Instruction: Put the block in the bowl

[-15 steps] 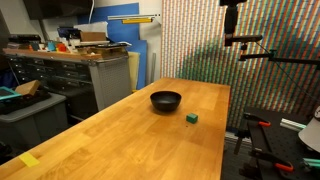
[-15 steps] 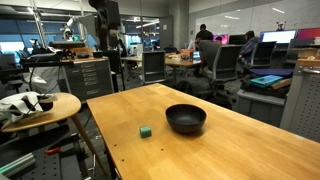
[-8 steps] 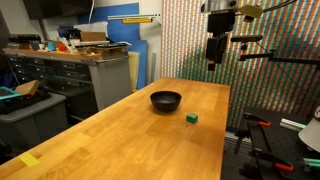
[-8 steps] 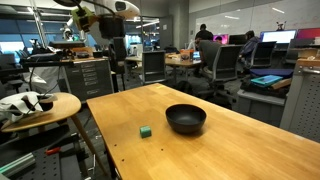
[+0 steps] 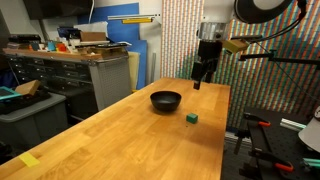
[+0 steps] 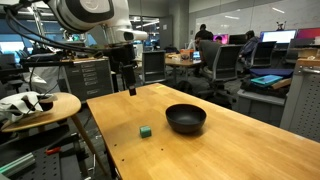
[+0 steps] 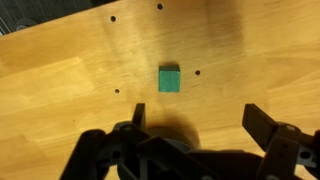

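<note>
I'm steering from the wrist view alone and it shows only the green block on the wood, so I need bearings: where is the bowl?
Observer: The bowl sits on the table close beside the block, with a gap between them.
Operator: Anything inside it already?
Observer: In an exterior view its inside looks empty.
Operator: How high is the tool?
Observer: The tool hangs well above the tabletop, higher than the bowl's rim and touching neither the bowl nor the block.
</note>
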